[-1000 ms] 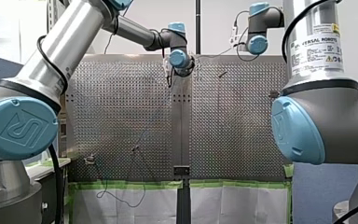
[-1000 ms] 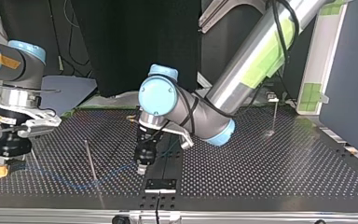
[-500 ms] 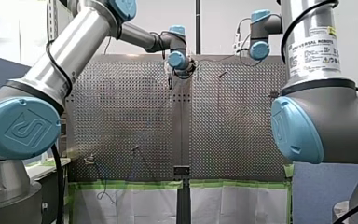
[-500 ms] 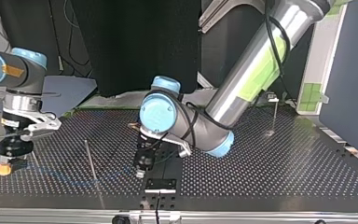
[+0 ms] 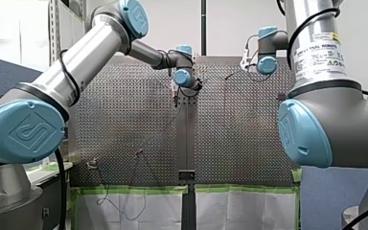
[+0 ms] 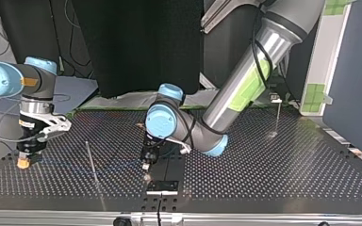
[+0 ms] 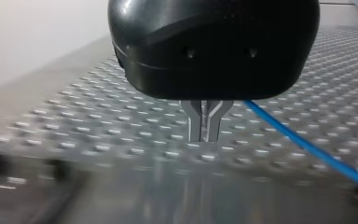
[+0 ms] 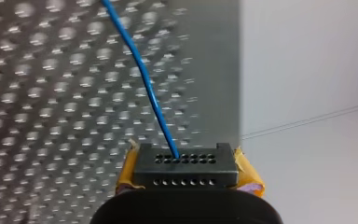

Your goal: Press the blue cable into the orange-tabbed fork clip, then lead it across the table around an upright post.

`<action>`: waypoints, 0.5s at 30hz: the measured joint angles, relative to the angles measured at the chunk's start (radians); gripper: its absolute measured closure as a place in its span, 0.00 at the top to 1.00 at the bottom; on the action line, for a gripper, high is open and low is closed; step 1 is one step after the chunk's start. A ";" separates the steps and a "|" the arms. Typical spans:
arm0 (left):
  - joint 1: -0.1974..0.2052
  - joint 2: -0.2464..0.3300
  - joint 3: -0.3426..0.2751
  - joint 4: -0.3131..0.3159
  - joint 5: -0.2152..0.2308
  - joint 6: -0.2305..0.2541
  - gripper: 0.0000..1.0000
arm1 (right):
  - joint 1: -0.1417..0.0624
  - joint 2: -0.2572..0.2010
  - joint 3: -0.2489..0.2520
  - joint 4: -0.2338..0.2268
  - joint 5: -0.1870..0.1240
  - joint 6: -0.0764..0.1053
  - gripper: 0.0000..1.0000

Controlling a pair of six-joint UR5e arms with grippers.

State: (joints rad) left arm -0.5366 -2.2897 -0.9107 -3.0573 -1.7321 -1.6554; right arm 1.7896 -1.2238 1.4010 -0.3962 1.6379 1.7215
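in what seems the routing step, the blue cable [image 8: 142, 79] sits in the orange-tabbed clip held by the right gripper [image 8: 185, 161] and passes beside the left gripper [image 7: 205, 134], closed on nothing; next it must be led around the post [image 6: 93, 169].

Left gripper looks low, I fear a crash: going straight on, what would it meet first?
Probably the perforated table, just beyond the left gripper; the blue cable lies off to one side.

Two robot arms [image 6: 245, 84] [image 6: 35, 82], one blue cable [image 7: 307, 144], two upright posts [image 6: 93, 165] [image 6: 277, 115].
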 joint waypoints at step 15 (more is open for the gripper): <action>-0.004 -0.032 -0.008 -0.001 -0.006 -0.001 0.00 | 0.020 0.126 0.041 -0.003 0.007 0.002 0.00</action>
State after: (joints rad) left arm -0.5407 -2.3217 -0.9187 -3.0586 -1.7379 -1.6566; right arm 1.8097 -1.0978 1.4424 -0.3992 1.6453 1.7235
